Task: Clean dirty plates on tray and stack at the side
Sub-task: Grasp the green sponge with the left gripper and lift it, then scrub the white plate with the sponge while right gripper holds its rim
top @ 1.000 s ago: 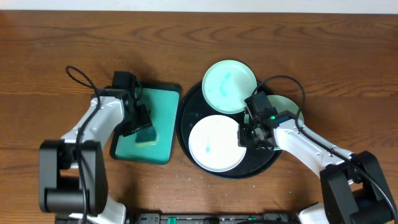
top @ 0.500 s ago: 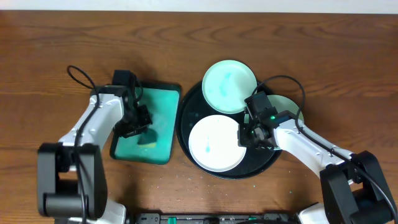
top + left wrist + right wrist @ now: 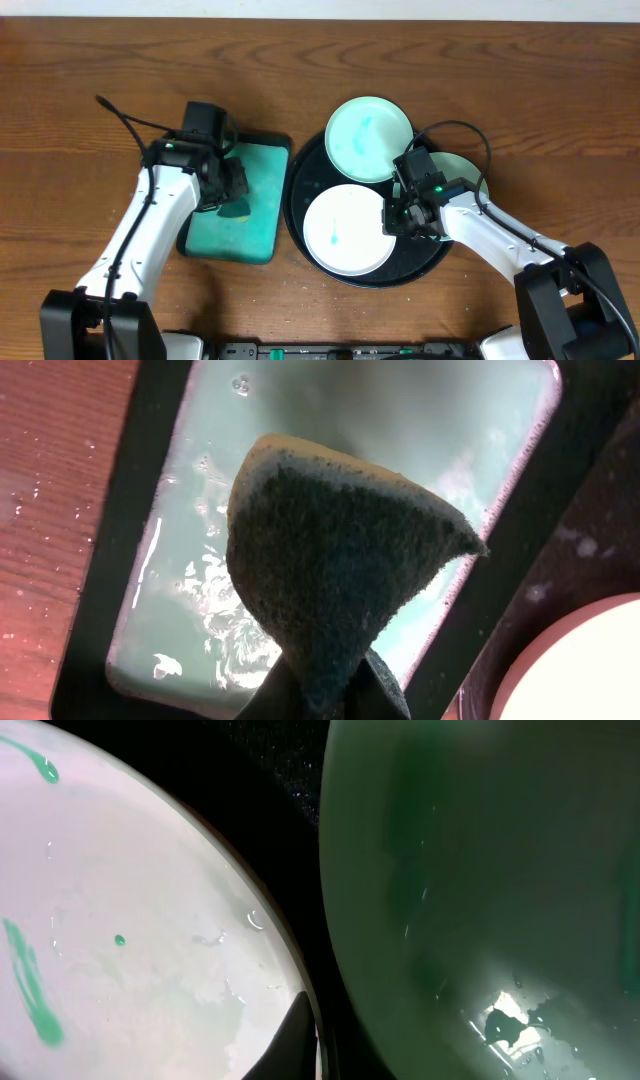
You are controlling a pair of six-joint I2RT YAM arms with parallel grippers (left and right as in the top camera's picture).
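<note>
A white plate (image 3: 345, 232) with teal smears lies at the front of the black tray (image 3: 303, 180). One mint plate (image 3: 368, 138) with a teal smear rests on the tray's far rim. A second mint plate (image 3: 466, 170) sits at the right, partly under my right arm. My right gripper (image 3: 404, 215) is shut on the white plate's (image 3: 130, 920) right rim, beside the mint plate (image 3: 480, 870); one finger (image 3: 295, 1035) lies on top. My left gripper (image 3: 230, 193) is shut on a dark green sponge (image 3: 340, 560) with a yellow edge, held above the soapy basin (image 3: 180, 590).
The rectangular black basin (image 3: 258, 165) of green soapy water stands just left of the tray, their edges almost touching. Bare wooden table (image 3: 80, 90) surrounds both. Cables loop up from both wrists.
My left gripper has shut on the sponge and raised it off the basin, the arm swinging slightly. The right gripper and the plates have not moved.
</note>
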